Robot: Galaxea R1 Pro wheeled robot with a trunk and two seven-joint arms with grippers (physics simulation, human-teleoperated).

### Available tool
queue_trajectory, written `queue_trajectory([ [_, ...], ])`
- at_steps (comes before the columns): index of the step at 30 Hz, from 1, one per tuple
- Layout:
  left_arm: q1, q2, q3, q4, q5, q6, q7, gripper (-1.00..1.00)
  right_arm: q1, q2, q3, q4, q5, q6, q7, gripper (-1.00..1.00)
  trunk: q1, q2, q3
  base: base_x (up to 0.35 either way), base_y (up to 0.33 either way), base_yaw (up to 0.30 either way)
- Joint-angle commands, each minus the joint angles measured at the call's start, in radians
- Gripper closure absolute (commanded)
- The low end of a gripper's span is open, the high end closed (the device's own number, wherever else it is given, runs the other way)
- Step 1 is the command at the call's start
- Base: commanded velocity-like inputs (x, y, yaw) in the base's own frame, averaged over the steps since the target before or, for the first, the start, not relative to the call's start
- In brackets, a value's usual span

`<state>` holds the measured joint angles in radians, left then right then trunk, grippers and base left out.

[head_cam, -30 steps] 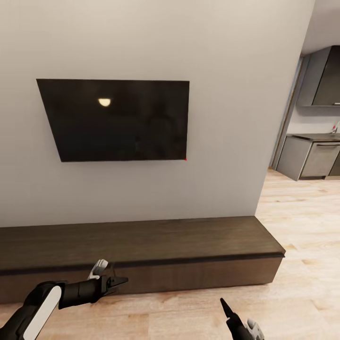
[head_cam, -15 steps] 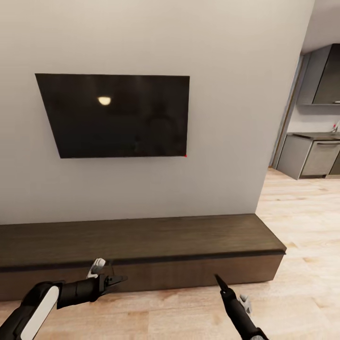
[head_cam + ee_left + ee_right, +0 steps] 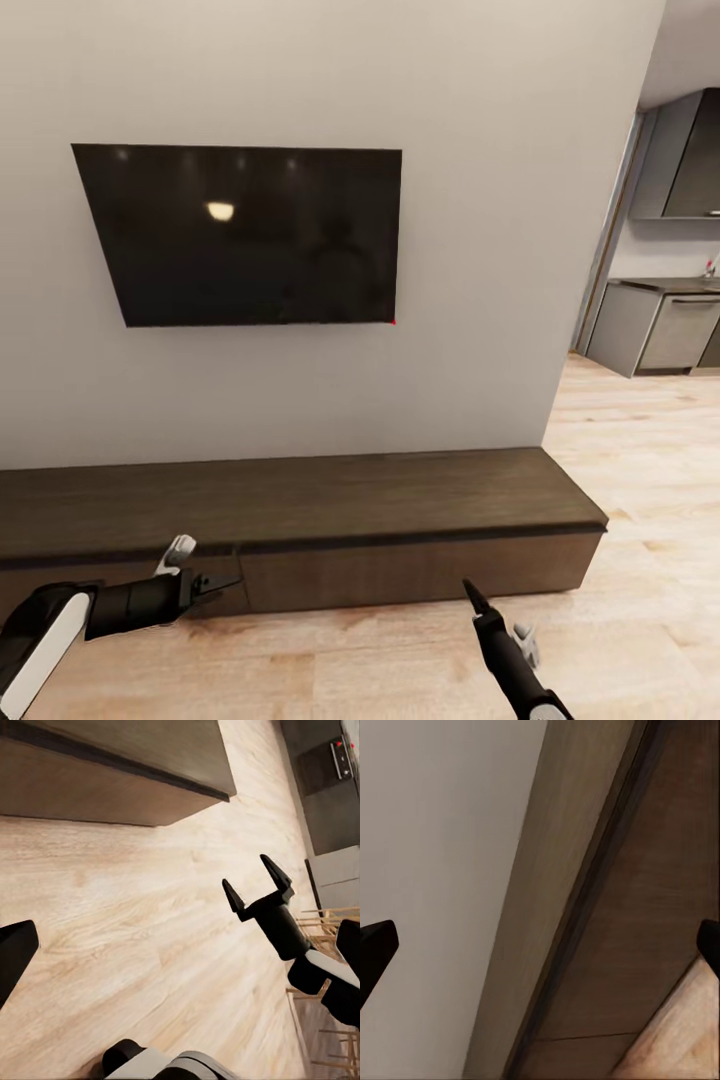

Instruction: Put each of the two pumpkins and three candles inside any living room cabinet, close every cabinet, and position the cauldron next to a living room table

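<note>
The cabinet (image 3: 350,500) is a long, low, dark-brown console against the wall under a television, and its fronts sit flush and closed. My left gripper (image 3: 222,583) hangs open just in front of the cabinet's left part, close to a seam between two fronts. Further right, my right gripper (image 3: 470,592) points upward over the floor before the cabinet, open and holding nothing. The left wrist view shows the right gripper (image 3: 255,879) with its fingers spread above the wood floor, past the cabinet (image 3: 112,787) end. In the right wrist view the cabinet (image 3: 645,907) front and top run along the wall.
A black television (image 3: 250,235) hangs on the grey wall above the console. Light wood floor (image 3: 640,450) stretches to the right, past the wall's corner, toward grey kitchen units (image 3: 660,335).
My left gripper has drawn back to the left along the cabinet front. The right gripper rose into the head view and now stands higher. The view has shifted slightly.
</note>
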<state>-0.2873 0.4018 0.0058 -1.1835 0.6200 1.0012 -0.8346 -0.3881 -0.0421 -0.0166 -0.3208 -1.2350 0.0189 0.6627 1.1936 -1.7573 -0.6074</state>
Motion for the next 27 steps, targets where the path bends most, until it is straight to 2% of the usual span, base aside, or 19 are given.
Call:
queue_trajectory([
  [1,0.000,0.005,0.000,-0.011,-0.002,0.003,-0.004,-1.00,-0.001,0.000,-0.001,0.000,-0.002,-0.001,-0.013,-1.00,0.004,-0.008,-0.004,0.000,0.000,0.000],
  [5,0.002,0.012,-0.002,-0.022,-0.001,0.004,-0.004,-1.00,-0.001,0.001,0.000,-0.004,0.002,-0.018,-0.043,-1.00,0.019,-0.036,-0.017,0.000,0.000,0.000],
  [10,0.001,0.013,0.000,-0.018,0.000,0.003,-0.004,-1.00,-0.002,0.009,-0.001,-0.004,-0.011,-0.145,-0.053,-1.00,0.038,-0.071,-0.032,0.000,0.000,0.000],
  [13,0.001,0.009,-0.003,-0.018,0.000,0.003,-0.004,-1.00,-0.002,0.011,0.000,-0.005,-0.015,-0.166,-0.053,-1.00,0.050,-0.092,-0.042,0.000,0.000,0.000],
  [24,0.002,0.002,-0.009,-0.018,0.000,0.002,-0.004,-1.00,-0.002,0.010,0.000,-0.004,-0.020,-0.158,-0.039,-1.00,0.092,-0.169,-0.076,0.000,0.000,0.000],
  [27,0.002,0.003,-0.007,-0.020,0.001,0.002,-0.006,-1.00,-0.002,0.011,0.000,-0.004,-0.021,-0.108,-0.024,-1.00,0.104,-0.190,-0.086,0.000,0.000,0.000],
])
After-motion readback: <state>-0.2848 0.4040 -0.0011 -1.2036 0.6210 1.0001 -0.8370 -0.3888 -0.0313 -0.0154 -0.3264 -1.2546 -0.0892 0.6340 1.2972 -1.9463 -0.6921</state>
